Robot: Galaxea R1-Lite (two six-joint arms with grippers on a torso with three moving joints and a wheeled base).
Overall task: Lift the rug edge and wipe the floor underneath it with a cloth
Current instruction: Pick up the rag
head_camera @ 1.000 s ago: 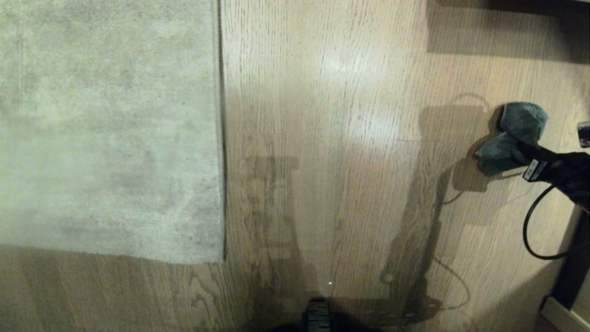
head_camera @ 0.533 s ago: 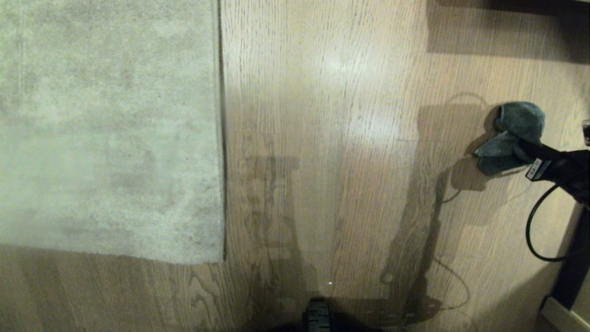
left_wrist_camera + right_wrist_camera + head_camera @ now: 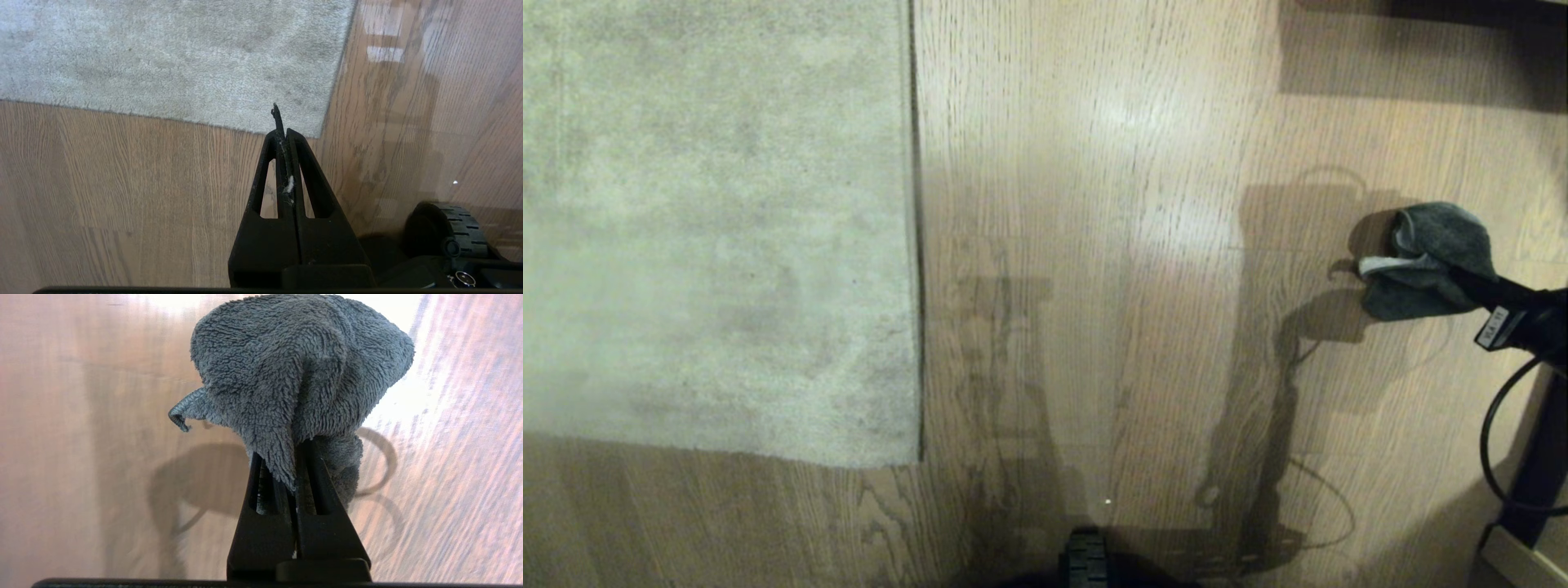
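the cloth [image 3: 1425, 261] hangs bunched above the floor [image 3: 1111, 245], well apart from the rug edge [image 3: 915, 245] lying flat to the left. the right hand [image 3: 294, 457] is clenched on the cloth. the left hand [image 3: 284, 134] is clamped empty over the rug corner.

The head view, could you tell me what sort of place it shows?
Probably a room in a home: wood-plank floor, a pale short-pile rug lying flat on it, and a dark furniture leg by the right edge.
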